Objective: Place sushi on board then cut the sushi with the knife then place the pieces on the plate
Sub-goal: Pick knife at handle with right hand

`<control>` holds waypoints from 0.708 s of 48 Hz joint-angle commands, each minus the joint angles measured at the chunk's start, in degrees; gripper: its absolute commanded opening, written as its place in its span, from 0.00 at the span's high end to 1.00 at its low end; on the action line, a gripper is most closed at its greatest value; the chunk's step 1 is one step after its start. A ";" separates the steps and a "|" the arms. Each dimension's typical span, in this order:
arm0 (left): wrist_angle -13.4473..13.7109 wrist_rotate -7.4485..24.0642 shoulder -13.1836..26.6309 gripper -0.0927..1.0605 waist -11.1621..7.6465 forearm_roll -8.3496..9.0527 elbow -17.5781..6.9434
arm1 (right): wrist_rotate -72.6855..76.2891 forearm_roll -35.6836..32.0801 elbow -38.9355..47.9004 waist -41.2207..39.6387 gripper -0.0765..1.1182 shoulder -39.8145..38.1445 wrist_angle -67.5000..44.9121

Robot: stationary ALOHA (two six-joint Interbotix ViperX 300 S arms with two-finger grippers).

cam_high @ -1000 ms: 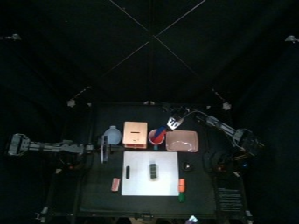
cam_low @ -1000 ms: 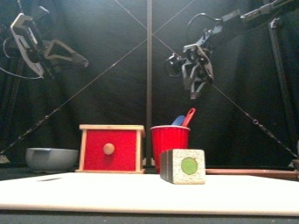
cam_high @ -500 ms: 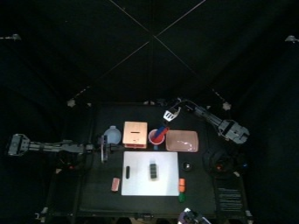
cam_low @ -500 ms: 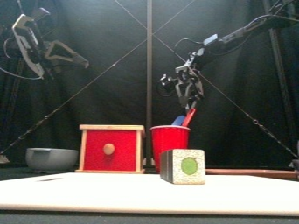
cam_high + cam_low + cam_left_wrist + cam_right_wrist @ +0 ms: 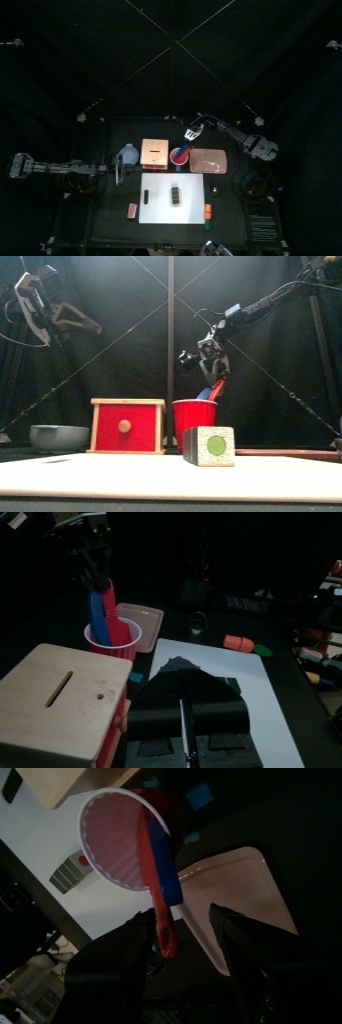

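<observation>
The dark green sushi roll lies on the white board. Behind the board stands the red cup with the red knife and the blue knife sticking up. My right gripper hangs open just above the knife handles, the red handle pointing between its jaws. The pink plate lies right of the cup. My left gripper rests shut and empty, high at the table's left.
A wooden box stands left of the cup, a blue-grey bowl further left. One orange toy lies left of the board; another orange toy and a green toy lie at its right front.
My right gripper has moved left from above the plate and come down over the knives in the cup. The left arm has stayed still.
</observation>
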 commanded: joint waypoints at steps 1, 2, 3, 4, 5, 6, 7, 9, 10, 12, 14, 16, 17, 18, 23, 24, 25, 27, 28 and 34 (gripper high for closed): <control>-0.53 -0.09 0.09 0.93 0.18 -0.09 -0.97 | -0.26 0.09 -1.32 0.88 0.25 -1.23 0.53; -0.44 -0.09 0.09 0.93 0.18 -0.09 -1.05 | -0.26 0.09 -1.32 1.05 0.25 -1.23 0.53; -0.44 0.00 0.09 0.93 0.18 -0.09 -1.05 | -0.26 0.09 -1.32 1.14 0.25 -1.14 0.53; -0.44 0.00 0.09 0.93 0.18 -0.09 -0.97 | -0.26 0.09 -1.41 1.32 0.25 -0.97 0.62; -0.44 0.00 0.09 0.93 0.18 -0.09 -0.97 | -0.26 0.09 -1.41 1.41 0.25 -0.97 0.62; -0.53 0.00 0.09 0.93 0.18 -0.09 -0.97 | -0.18 0.09 -1.41 1.49 0.25 -0.88 0.70; -0.44 0.00 0.09 0.93 0.18 -0.09 -0.97 | -0.18 0.18 -1.49 1.58 0.25 -0.88 0.79; -0.53 0.00 0.09 0.93 0.18 -0.09 -0.97 | -0.18 0.26 -1.32 1.85 0.25 -0.79 0.88; -0.44 0.00 0.09 0.93 0.26 -0.09 -0.97 | -0.18 0.26 -1.14 2.02 0.25 -0.79 0.97; -0.53 -0.09 0.09 0.93 0.18 -0.09 -0.88 | -0.18 0.35 -0.97 2.20 0.25 -0.79 1.05; -0.44 -0.09 0.09 0.93 0.18 -0.09 -0.88 | -0.18 0.35 -0.88 2.55 0.25 -0.70 1.14; -0.44 -0.09 0.09 0.93 0.18 -0.09 -0.79 | -0.18 0.35 -0.79 2.81 0.25 -0.62 1.23; -0.44 -0.09 0.09 0.93 0.18 -0.09 -0.88 | -0.18 0.35 -0.79 2.99 0.25 -0.62 1.23; -0.44 -0.09 0.09 0.93 0.18 -0.09 -0.79 | -0.18 0.35 -0.79 3.08 0.25 -0.62 1.23; -0.53 -0.09 0.09 0.93 0.18 -0.09 -0.79 | 0.09 0.35 -0.62 3.69 0.25 -0.53 1.32; -0.44 -0.09 0.09 0.93 0.18 -0.09 -0.79 | 0.18 0.35 -0.62 3.78 0.25 -0.62 1.32; -0.53 -0.09 0.09 0.93 0.18 -0.09 -0.79 | 0.18 0.26 -0.62 3.96 0.25 -0.53 1.41; -0.53 -0.09 0.09 0.93 0.18 -0.09 -0.79 | 0.26 0.09 -0.62 4.31 0.25 -0.53 1.32; -0.53 0.00 0.09 0.93 0.26 -0.09 -0.79 | 0.26 0.00 -0.62 4.39 0.25 -0.53 1.32; -0.53 -0.09 0.09 0.93 0.26 -0.09 -0.79 | 0.35 0.00 -0.62 4.48 0.25 0.18 1.41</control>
